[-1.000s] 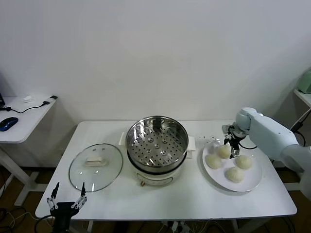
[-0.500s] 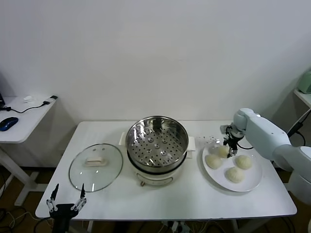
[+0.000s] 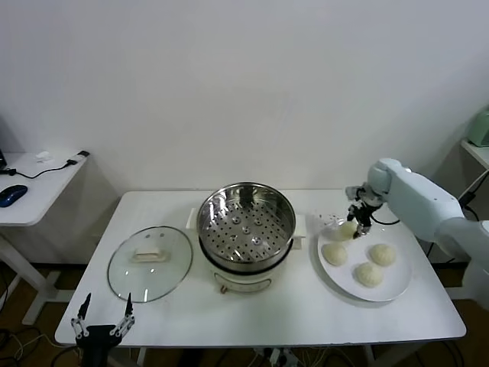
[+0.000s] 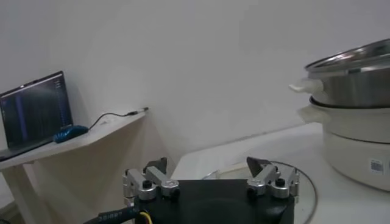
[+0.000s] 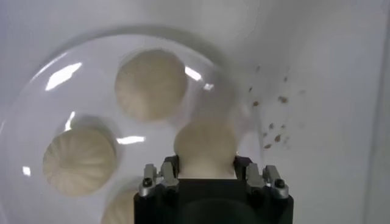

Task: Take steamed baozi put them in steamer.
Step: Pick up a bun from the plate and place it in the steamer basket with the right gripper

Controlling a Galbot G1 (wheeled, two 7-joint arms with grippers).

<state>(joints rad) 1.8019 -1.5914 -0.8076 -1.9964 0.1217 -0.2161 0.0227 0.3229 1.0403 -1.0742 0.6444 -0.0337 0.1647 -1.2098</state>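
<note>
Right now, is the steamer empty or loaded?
Empty: the steamer's perforated tray is bare; three baozi sit on the plate, a fourth in the right tool.

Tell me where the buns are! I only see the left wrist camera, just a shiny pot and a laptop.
Observer: They are on a white plate on the table, on the other side of the steamer, under the right gripper.
Operator: Did it grab one?
Observer: Yes. In the right wrist view its fingers are closed on one held baozi, and three more baozi lie on the plate.
Operator: Is anything in the pot?
Observer: No, the head view shows that its holed tray is bare.
</note>
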